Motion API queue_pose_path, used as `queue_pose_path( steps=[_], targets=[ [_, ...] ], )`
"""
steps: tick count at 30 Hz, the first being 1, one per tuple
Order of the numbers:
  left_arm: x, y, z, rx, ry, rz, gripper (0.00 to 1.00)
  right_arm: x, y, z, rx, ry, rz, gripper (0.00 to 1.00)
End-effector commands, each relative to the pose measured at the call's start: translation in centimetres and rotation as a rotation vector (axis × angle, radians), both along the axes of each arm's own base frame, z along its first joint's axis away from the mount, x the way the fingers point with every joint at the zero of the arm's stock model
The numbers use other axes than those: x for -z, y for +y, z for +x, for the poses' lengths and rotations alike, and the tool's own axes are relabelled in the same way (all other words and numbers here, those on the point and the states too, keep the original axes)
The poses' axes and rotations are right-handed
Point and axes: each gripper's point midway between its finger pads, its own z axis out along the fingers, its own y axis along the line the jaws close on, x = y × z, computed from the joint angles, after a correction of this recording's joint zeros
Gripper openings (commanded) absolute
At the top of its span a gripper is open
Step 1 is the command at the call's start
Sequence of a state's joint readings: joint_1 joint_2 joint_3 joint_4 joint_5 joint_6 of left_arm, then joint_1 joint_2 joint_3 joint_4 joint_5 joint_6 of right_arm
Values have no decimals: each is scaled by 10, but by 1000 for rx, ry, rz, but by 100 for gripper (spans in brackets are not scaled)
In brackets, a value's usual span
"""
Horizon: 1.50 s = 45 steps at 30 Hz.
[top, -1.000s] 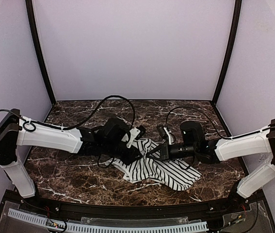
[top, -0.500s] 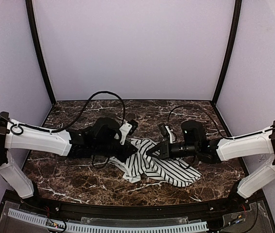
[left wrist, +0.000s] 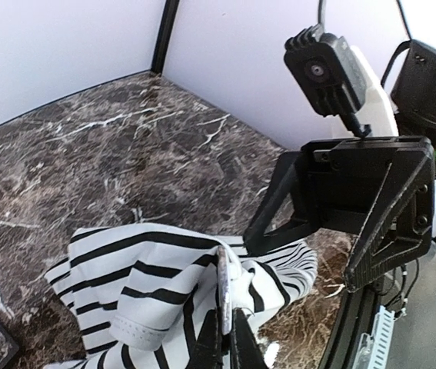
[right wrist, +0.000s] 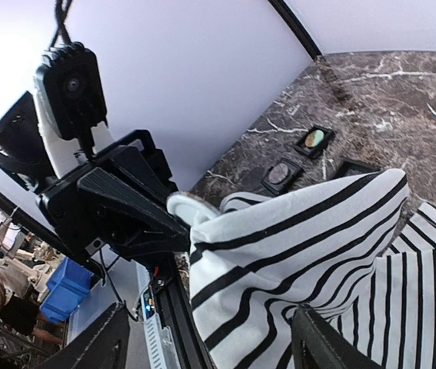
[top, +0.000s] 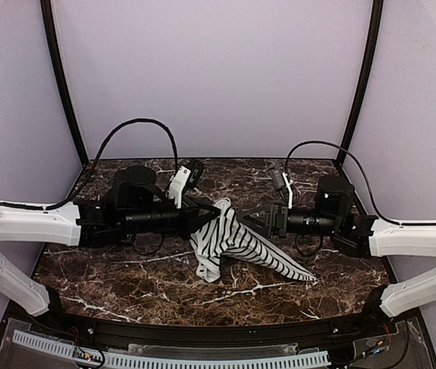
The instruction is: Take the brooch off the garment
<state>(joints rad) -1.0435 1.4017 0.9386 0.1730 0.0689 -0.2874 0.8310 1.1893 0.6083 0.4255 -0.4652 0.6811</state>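
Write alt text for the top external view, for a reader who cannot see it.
The left arm's fingers pinch the striped garment at its high point, so it hangs like a tent down to the marble table. The right arm's fingers, open, face it from the right without gripping it.

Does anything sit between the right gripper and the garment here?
Nothing visible does. The open right gripper faces the garment directly across bare air, while the shut left gripper holds its peak up.
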Motion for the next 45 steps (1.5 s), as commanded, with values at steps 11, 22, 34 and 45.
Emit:
queue_pose_path(
  steps=[11, 22, 34, 45],
  targets=[
    [-73, -14, -53, 304, -76, -253, 1, -48, 5, -19, -108, -172, 178, 80],
    [-84, -14, -62, 355, -82, -293, 1, -47, 10, -24, -147, -153, 202, 54],
    [-87, -16, -68, 389, -79, -304, 1, -32, 17, -11, -100, -75, 175, 23],
    [-87, -17, -77, 447, -73, -308, 1, 8, 25, 20, 16, 134, 78, 0]
  ],
)
